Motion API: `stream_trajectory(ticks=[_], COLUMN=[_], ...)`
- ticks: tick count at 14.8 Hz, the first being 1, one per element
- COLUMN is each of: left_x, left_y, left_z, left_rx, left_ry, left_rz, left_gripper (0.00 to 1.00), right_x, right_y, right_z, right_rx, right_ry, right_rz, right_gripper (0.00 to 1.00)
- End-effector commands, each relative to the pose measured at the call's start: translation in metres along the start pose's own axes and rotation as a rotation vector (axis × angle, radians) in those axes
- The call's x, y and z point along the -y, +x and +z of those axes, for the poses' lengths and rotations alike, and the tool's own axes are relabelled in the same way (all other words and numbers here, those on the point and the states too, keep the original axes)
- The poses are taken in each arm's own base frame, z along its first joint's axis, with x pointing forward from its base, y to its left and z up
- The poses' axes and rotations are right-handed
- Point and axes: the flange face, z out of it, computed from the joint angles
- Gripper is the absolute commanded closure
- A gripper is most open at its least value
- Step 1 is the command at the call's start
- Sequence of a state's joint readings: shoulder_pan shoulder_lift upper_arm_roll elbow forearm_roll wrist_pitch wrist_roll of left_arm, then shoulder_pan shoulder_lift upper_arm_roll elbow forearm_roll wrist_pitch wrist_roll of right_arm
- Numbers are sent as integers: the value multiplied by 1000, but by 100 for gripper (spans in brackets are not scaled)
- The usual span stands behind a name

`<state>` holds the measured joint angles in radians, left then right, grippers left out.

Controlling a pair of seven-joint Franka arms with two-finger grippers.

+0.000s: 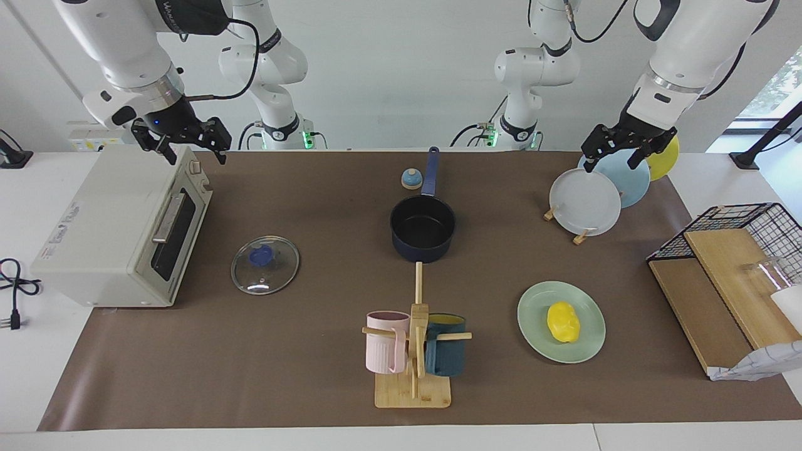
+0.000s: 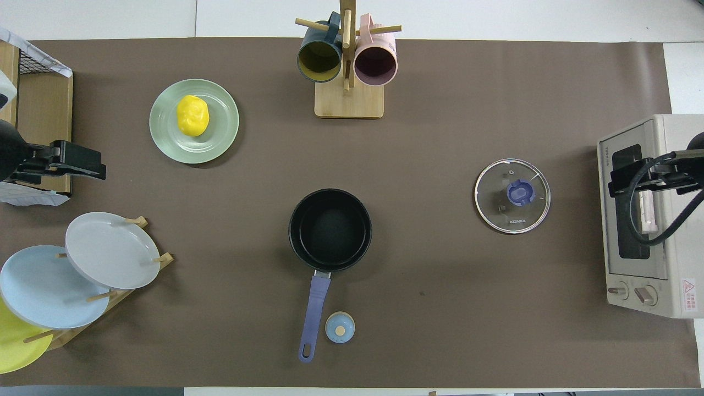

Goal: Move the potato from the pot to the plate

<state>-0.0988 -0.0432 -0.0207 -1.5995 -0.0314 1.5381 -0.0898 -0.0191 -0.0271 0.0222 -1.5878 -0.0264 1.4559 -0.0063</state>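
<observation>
- On the mint-green plate (image 1: 588, 343), toward the left arm's end of the table, lies the yellow potato (image 1: 562, 322).
- The navy pot (image 1: 423, 230) sits empty mid-table, nearer the robots than the plate.
- The left gripper (image 1: 616, 152) hangs over the plate rack (image 1: 579, 238), fingers spread, holding nothing.
- The right gripper (image 1: 184, 143) hangs over the toaster oven (image 1: 119, 225), fingers likewise spread.

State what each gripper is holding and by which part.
Nothing is held. The left gripper hangs open over the plate rack; the right gripper hangs open over the toaster oven.
</observation>
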Motion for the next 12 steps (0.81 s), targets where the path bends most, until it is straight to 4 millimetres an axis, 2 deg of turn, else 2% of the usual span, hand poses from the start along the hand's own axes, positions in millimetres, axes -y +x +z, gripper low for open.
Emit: stream_trajectory(ticks=[1, 4, 12], left_x=[7, 2, 7], left_y=[-17, -14, -18], left_z=[-4, -18, -13], left_rx=[-25, 11, 43], left_ry=[-12, -7, -3], left_rz=[19, 28, 29], left_gripper=[0, 0, 0], right_x=[1, 1, 2], right_y=[-4, -4, -4], right_z=[-1, -1, -1], right_rx=[-13, -13, -13], right_ry=[1, 1, 1], right_rz=[3, 3, 2], right_gripper=[0, 0, 0])
